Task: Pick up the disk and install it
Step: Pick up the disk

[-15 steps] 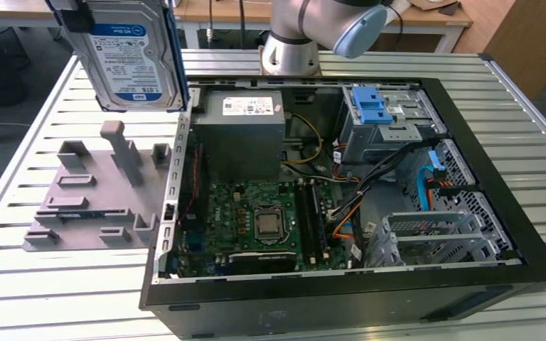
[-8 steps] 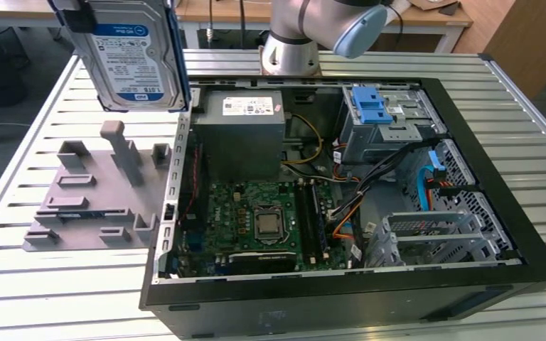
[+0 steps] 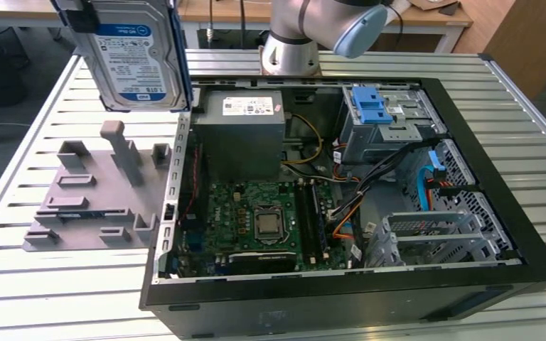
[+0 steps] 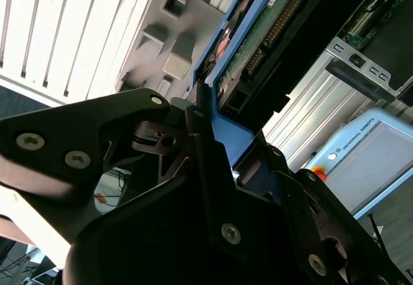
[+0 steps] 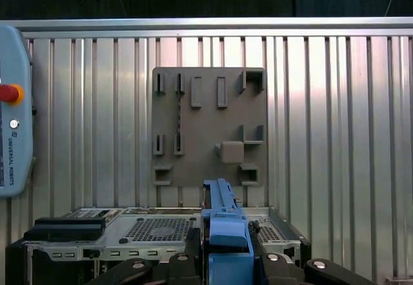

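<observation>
Bearing everything: a slatted metal table (image 3: 26, 298), its ribs running across the exterior view.
Computer case: a black tower (image 3: 349, 316) lying on its side with the panel off and its interior open upward; it takes the middle and the exterior view's right.
Robot arm: a silver arm with a blue joint cap (image 3: 297, 35), rising behind the far edge of the case.
Power supply: a grey box with a white sticker (image 3: 244, 131) in the far corner of the case, toward the exterior view's left.
Motherboard: a green board (image 3: 254, 220) flat on the case floor, nearer the camera than the power supply.
Stand: a grey plastic stand with upright posts (image 3: 93, 206) on the table, just beside the case's open side wall.
Disk: a silver hard drive with a white-and-blue label and blue rails (image 3: 136, 57), held upright in the air with its label facing the exterior camera, clear of the table, above the far end of the stand and outside the case.
Gripper: in the first wrist view the black gripper (image 5: 227, 262) sits with its fingers (image 5: 190, 249) on either side of the disk's blue rail, apparently clamped on it, though the contact itself is partly hidden.
</observation>
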Controlling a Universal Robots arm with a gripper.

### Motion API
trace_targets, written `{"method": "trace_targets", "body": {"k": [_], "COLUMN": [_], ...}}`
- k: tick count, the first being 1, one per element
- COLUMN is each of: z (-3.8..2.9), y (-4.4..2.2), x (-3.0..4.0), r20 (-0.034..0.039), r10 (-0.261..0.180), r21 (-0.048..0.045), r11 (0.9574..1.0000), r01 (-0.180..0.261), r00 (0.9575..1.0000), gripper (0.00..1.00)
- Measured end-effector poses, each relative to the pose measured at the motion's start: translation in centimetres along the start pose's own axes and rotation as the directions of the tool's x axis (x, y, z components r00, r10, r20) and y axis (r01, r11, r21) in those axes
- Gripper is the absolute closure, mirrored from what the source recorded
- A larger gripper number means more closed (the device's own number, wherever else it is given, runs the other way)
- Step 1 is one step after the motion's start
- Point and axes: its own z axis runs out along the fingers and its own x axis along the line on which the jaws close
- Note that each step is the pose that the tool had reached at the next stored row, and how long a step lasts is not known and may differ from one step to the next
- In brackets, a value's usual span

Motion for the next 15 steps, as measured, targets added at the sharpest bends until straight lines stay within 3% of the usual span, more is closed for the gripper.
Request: {"method": "trace_targets", "body": {"k": [15], "z": [0.00], "y": [-0.57], "x": [-0.01], "r20": [0.0000], "r10": [0.000], "r21": [0.0001], "r11": [1.0000], "r01": [0.000], "r00": [1.0000], "gripper": [0.64]}}
